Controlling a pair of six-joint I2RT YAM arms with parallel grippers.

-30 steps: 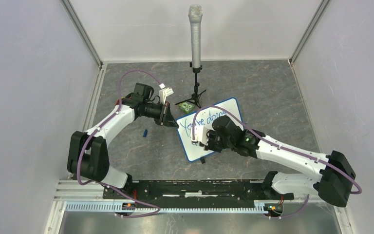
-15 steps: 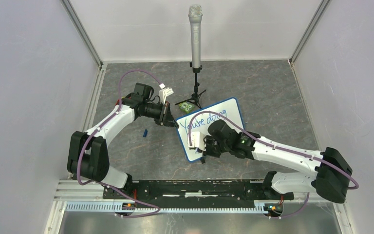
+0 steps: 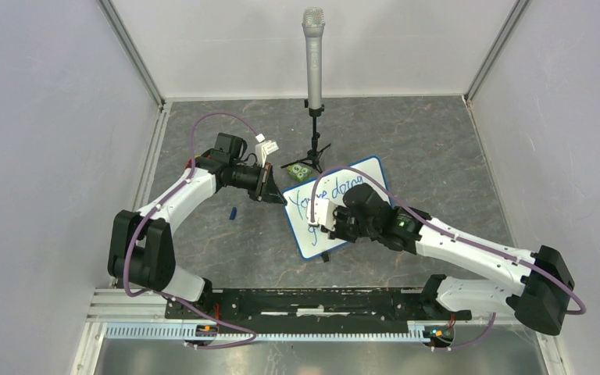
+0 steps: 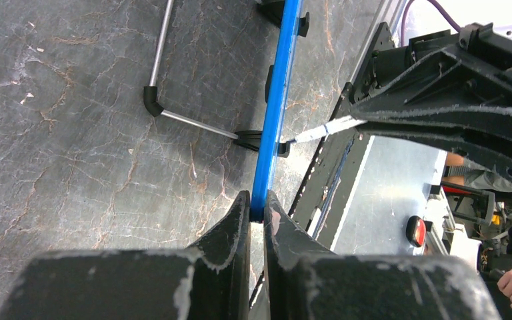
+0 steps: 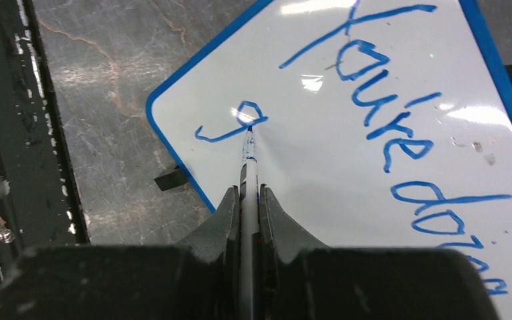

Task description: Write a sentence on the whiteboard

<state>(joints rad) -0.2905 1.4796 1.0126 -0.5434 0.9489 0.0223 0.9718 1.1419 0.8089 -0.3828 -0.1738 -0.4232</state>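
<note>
Both reaching inward, left pincer (image 4: 258,203) clamps the whiteboard (image 4: 277,100) edge while right pincer (image 5: 249,197) grips a marker (image 5: 249,163).

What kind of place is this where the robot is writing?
Probably a robot lab test booth: plain white walls box in a grey stone-look table, the arms are bolted to a metal rail, and a microphone stands at the back.
</note>
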